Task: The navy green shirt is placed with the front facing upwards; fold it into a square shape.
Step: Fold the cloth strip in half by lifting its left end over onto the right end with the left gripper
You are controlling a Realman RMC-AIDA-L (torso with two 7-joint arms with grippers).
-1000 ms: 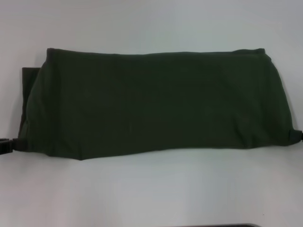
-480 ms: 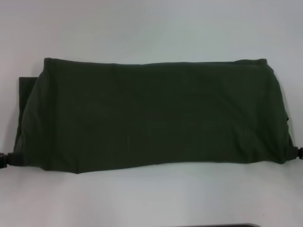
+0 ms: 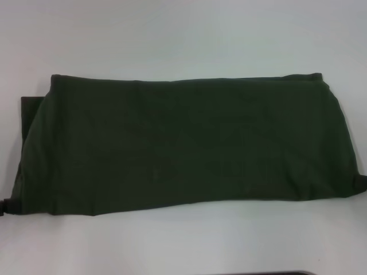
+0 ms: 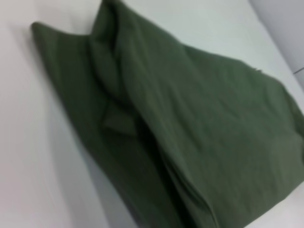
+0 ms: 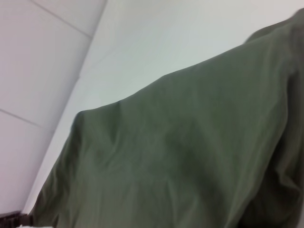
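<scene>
The navy green shirt (image 3: 186,146) lies folded on the white table (image 3: 183,34); left end effector (image 3: 4,206) at its near corner, grip unclear; right at its right end

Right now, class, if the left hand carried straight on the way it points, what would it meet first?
Most likely the dark olive-green folded cotton shirt: it fills the left wrist view directly ahead, lying on the white table. In the head view, only a sliver of the left hand shows at the shirt's near-left corner, so depth is uncertain.
</scene>
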